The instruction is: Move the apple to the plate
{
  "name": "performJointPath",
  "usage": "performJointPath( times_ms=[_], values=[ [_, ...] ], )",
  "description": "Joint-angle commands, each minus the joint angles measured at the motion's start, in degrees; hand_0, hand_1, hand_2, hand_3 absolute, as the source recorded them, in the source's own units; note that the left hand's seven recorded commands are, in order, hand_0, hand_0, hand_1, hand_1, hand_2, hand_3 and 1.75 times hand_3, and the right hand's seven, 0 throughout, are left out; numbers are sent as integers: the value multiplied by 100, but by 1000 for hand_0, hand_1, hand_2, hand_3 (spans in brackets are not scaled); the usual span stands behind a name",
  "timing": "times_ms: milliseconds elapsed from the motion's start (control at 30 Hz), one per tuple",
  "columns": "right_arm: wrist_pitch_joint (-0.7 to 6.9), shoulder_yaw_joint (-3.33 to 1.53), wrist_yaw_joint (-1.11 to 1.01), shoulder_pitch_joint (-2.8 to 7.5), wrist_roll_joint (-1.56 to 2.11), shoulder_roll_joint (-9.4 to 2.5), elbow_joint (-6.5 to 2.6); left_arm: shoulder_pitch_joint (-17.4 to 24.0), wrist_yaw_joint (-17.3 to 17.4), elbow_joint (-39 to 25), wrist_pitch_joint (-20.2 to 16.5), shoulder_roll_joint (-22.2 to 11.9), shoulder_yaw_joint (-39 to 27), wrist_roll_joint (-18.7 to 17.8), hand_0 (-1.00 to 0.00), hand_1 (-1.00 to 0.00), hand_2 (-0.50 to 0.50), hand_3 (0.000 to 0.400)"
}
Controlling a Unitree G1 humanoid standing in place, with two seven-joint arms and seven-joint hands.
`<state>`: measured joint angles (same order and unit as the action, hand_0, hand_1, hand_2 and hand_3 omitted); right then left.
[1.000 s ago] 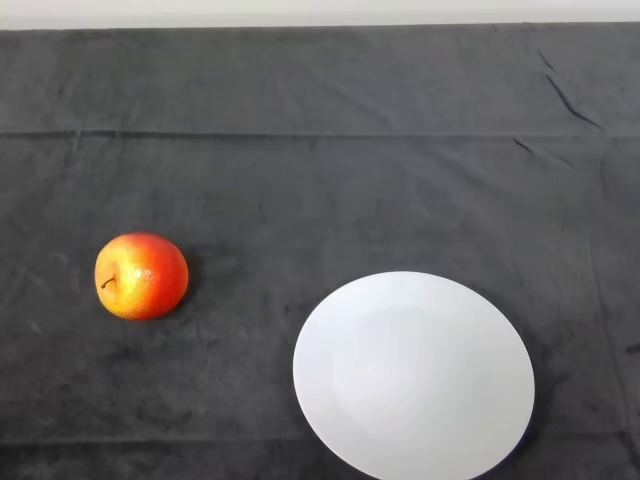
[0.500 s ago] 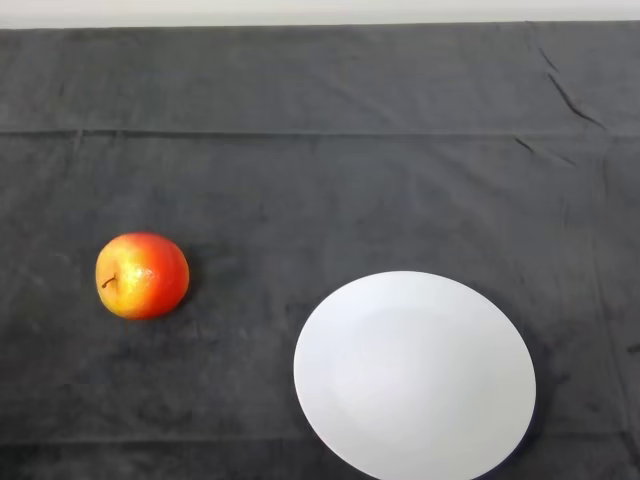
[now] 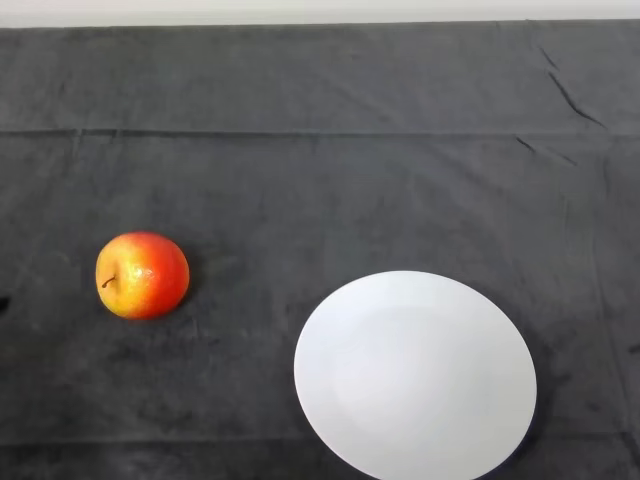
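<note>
A red and yellow apple (image 3: 142,275) rests on the dark cloth at the left, its stem pointing left. A white round plate (image 3: 415,375) lies at the lower right with nothing on it, its near rim cut off by the bottom edge. A gap of cloth separates the two. A small dark tip, apparently my left hand (image 3: 2,301), just shows at the left edge, left of the apple and apart from it.
The dark cloth (image 3: 320,180) covers the whole table, with folds across the back and creases at the far right. A pale strip runs along the table's far edge (image 3: 320,12).
A small dark tip has come in at the left edge beside the apple. The apple and the plate have not moved.
</note>
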<state>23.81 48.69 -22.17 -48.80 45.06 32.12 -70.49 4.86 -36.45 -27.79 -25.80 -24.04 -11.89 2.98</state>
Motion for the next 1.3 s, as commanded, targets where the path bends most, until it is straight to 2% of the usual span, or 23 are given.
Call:
performJointPath(
  times_ms=[33, 300, 867, 1300],
  values=[
    [8, 59, 20, 156, 165, 40, 139, -164, 83, -190, -116, -332, 118, 197, 0, 0, 0, 0],
    [8, 58, 21, 157, 165, 39, 142, -470, 293, -83, -398, -309, 521, 359, 0, 0, 0, 0],
    [8, 56, 24, 161, 166, 35, 151, -1280, 792, 625, -878, -142, 1332, 493, 0, 0, 0, 0],
    [8, 54, 26, 164, 166, 31, 159, -1589, 1135, 1225, -999, -8, 1756, 470, 0, 0, 0, 0]
  ],
)
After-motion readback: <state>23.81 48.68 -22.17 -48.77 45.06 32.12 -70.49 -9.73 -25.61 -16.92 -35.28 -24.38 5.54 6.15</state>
